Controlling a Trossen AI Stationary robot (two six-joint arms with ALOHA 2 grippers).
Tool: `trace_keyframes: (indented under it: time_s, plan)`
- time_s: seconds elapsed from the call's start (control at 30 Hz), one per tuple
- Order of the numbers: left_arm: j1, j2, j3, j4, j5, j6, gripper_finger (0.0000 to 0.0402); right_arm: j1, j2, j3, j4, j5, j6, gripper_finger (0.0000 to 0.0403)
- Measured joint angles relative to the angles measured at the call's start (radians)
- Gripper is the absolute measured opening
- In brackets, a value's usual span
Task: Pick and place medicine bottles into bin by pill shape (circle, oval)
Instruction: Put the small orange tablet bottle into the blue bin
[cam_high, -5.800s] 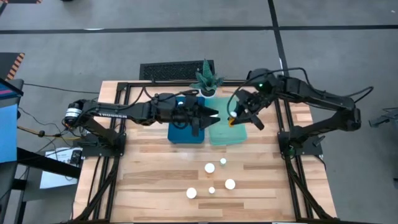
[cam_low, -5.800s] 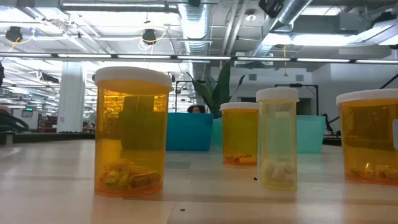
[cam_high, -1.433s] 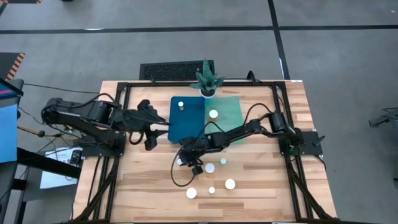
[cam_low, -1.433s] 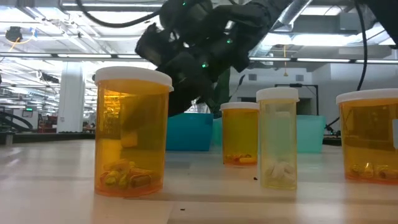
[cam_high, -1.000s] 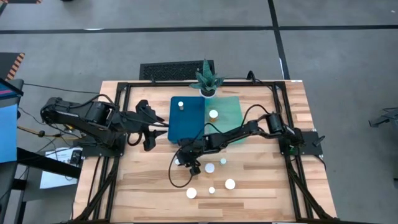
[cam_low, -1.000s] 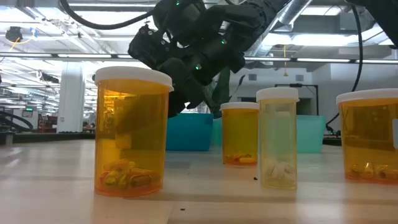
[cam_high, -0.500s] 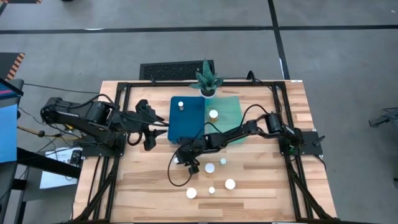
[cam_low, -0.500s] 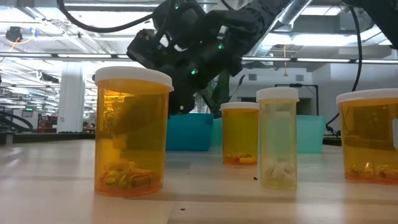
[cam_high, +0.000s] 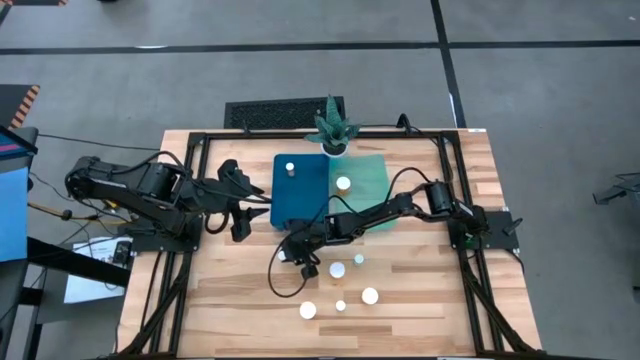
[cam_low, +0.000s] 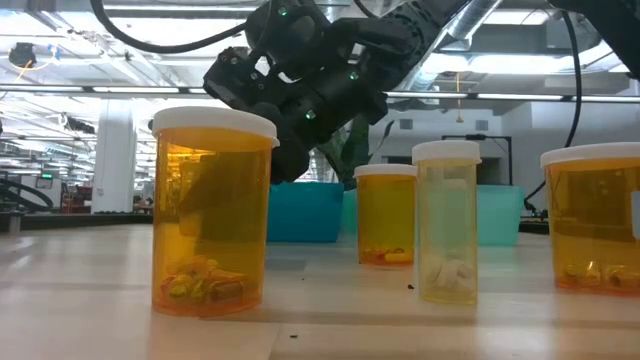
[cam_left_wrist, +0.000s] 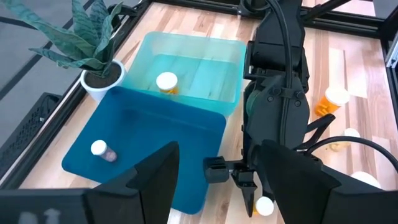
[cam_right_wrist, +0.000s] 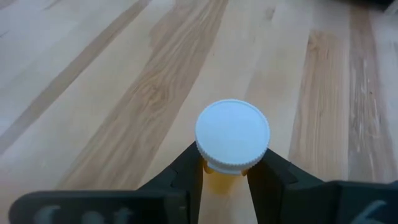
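Note:
My right gripper (cam_high: 305, 262) reaches across the table's middle and is shut on a small amber medicine bottle with a white cap (cam_right_wrist: 232, 134). It also shows in the left wrist view (cam_left_wrist: 264, 205). Several more white-capped bottles stand on the wood nearer the front, such as one bottle (cam_high: 338, 269) and another bottle (cam_high: 370, 295). One bottle (cam_high: 290, 168) lies in the dark blue bin (cam_high: 300, 205) and one bottle (cam_high: 343, 183) in the teal bin (cam_high: 365, 190). My left gripper (cam_high: 252, 205) is open and empty, left of the blue bin. My right gripper pinches the bottle's amber body just under the cap (cam_right_wrist: 217, 169) between its two fingers, one finger (cam_right_wrist: 189, 171) on each side. The fingers slant down from above. The bottle stands upright in the hold. Whether its base is on the table does not show.
A potted green plant (cam_high: 333, 130) stands behind the bins at the far edge. In the low view a large amber bottle (cam_low: 210, 210) stands in front of the right gripper (cam_low: 290, 100). Black frame rails (cam_high: 200, 200) run along the table's sides.
My right gripper has moved a long way, from up by the teal bin down to low over the wood. The left arm has pulled back to the left from over the blue bin.

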Motion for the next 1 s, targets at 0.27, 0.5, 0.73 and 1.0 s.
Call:
trace_keyframes:
  time_s: [0.27, 0.5, 0.73, 1.0]
  plan:
    - [0.0, 0.0, 0.0, 0.0, 0.0, 0.0, 0.0222, 0.009, 0.002, -0.002, -0.007, -0.008, -0.004, 0.0134]
    - [0.0, 0.0, 0.0, 0.0, 0.0, 0.007, 0.0222, 0.005, 0.011, -0.008, -0.028, -0.014, 0.027, 0.0156]
    - [0.0, 0.0, 0.0, 0.0, -0.004, 0.013, 0.0222, 0.008, 0.008, -0.006, -0.022, -0.014, 0.063, 0.0159]
    - [0.0, 0.0, 0.0, 0.0, -0.01, 0.014, 0.0222, 0.013, -0.023, -0.005, -0.038, -0.037, 0.081, 0.0164]
